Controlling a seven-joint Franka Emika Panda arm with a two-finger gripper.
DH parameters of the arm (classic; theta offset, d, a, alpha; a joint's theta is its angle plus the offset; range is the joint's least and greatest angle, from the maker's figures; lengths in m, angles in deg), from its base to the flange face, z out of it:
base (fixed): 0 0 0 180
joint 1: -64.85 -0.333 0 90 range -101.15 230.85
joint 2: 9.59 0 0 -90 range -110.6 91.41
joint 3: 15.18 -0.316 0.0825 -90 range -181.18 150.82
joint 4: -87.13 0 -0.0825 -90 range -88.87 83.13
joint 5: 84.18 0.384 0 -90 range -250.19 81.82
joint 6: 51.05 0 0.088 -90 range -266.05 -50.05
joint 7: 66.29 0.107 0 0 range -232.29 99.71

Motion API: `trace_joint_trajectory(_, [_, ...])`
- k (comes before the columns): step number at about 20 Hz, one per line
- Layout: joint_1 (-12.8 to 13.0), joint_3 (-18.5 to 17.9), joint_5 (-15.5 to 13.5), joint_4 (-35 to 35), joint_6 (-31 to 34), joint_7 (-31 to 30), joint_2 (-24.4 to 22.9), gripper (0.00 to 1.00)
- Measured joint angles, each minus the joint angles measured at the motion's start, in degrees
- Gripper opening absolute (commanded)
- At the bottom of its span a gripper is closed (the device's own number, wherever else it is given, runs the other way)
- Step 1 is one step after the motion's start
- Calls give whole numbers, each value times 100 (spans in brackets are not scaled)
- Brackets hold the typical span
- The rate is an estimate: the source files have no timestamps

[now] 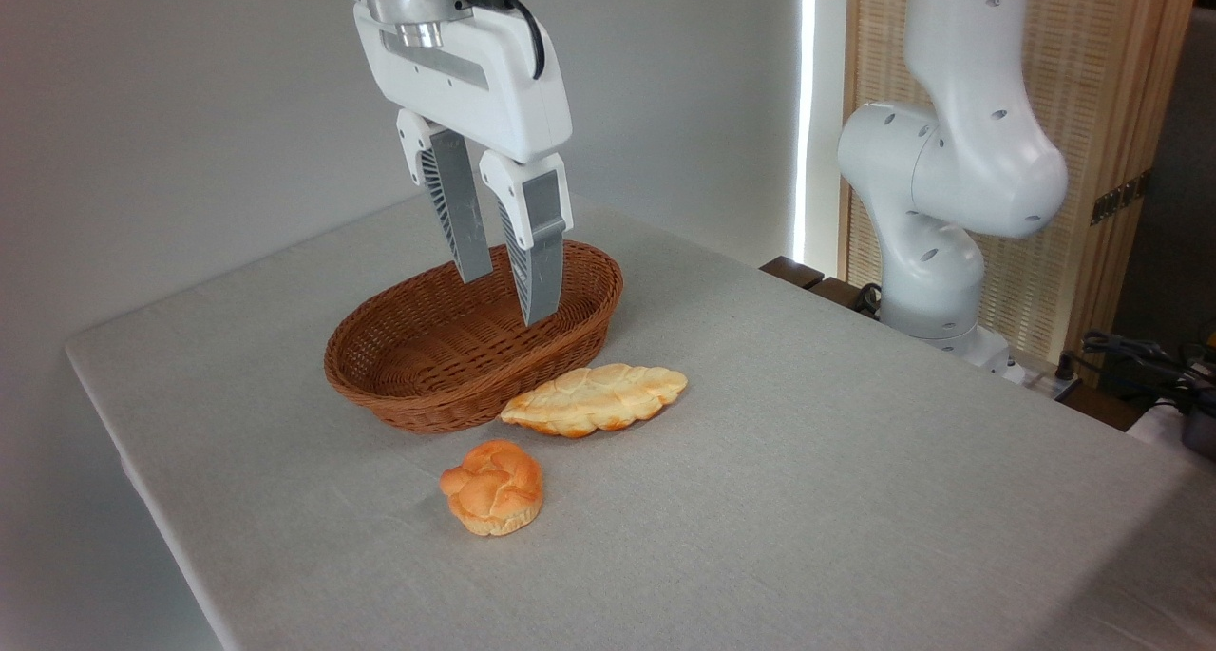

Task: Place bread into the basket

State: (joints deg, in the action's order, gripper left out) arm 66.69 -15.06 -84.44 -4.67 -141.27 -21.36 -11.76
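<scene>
A small knotted bun (492, 488) lies before the bread (594, 399) beside the basket (446, 399); jaws above, parted, empty.

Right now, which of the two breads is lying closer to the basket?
The long, flat, pale golden braided bread. It lies right beside the basket, by its front rim. The small round orange knotted bun sits farther out, nearer the camera.

The gripper (505, 297) hung above the basket (399, 385), fingers fully parted, nothing between them. The bread (594, 399) lay just beside the basket's near rim, open above it. The round bun (493, 487) sat nearer the table's (855, 499) front edge. The table's right half lay open.
</scene>
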Motion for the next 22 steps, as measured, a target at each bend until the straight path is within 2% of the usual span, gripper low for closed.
trace_joint_trajectory(18, [37,31,0,-76,61,0,-111,100])
trace_joint_trajectory(22, [50,32,0,-369,57,1,-149,100])
